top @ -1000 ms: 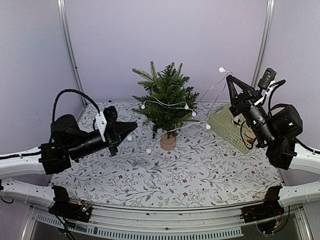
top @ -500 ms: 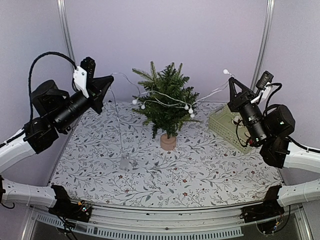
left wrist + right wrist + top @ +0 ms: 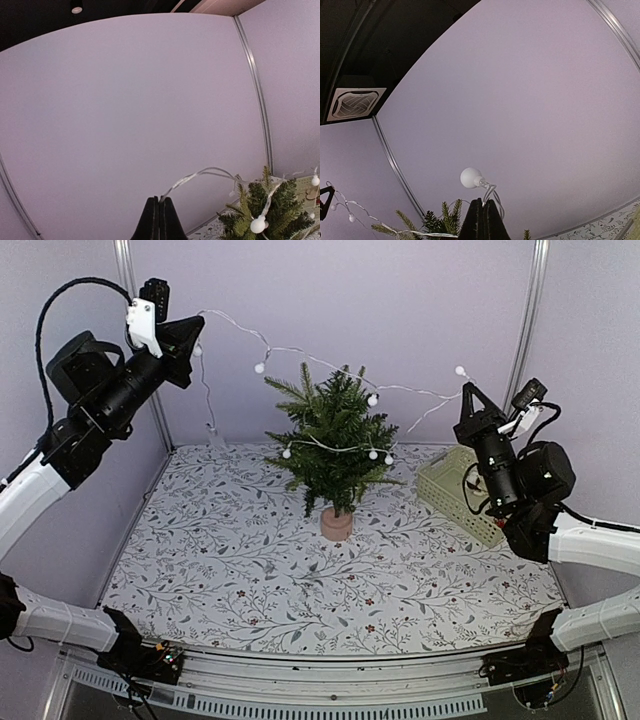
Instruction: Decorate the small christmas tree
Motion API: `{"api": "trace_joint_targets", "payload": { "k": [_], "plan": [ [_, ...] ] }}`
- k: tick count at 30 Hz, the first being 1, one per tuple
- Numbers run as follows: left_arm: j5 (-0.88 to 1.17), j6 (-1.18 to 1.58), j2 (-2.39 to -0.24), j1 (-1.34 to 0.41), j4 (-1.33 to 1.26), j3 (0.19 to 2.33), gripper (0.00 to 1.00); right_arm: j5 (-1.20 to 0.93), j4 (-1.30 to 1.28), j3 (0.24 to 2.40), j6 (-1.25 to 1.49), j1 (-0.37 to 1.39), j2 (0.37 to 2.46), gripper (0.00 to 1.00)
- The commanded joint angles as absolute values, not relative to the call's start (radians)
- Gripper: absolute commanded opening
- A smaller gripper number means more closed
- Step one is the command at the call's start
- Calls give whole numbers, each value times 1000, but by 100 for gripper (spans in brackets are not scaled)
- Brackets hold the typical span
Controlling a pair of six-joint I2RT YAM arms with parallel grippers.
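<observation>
The small christmas tree (image 3: 335, 445) stands on its tan base (image 3: 336, 524) at mid-table. A string of lights (image 3: 310, 352) with white bulbs spans above the treetop between both grippers; another stretch lies across the tree's middle branches (image 3: 330, 448). My left gripper (image 3: 193, 335) is high at the upper left, shut on the wire (image 3: 200, 175). My right gripper (image 3: 468, 390) is raised right of the tree, shut on the wire just below a white bulb (image 3: 469, 178). The treetop shows in the left wrist view (image 3: 265, 210) and in the right wrist view (image 3: 440, 220).
A light green basket (image 3: 455, 490) sits on the floral tablecloth (image 3: 300, 580) at the right, under the right arm. A loose end of the wire (image 3: 210, 405) hangs below the left gripper near the left metal post (image 3: 150, 370).
My left arm has risen to the upper left, lifting the string off the table and over the treetop. My right gripper has shifted only slightly.
</observation>
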State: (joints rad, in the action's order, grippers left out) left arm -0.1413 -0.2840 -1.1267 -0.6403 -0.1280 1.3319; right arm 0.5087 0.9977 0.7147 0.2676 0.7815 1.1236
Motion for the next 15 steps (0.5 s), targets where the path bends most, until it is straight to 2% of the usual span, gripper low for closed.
{"api": "trace_joint_targets", "payload": {
  "k": [1,15],
  "plan": [
    [-102,-276,-1198,-583,-99,1405,0,519,1068,747,318,762,1166,0],
    [65,-179,-1433,-357,-191,1576,0,577,1147,820,345,731,1332,0]
  ]
}}
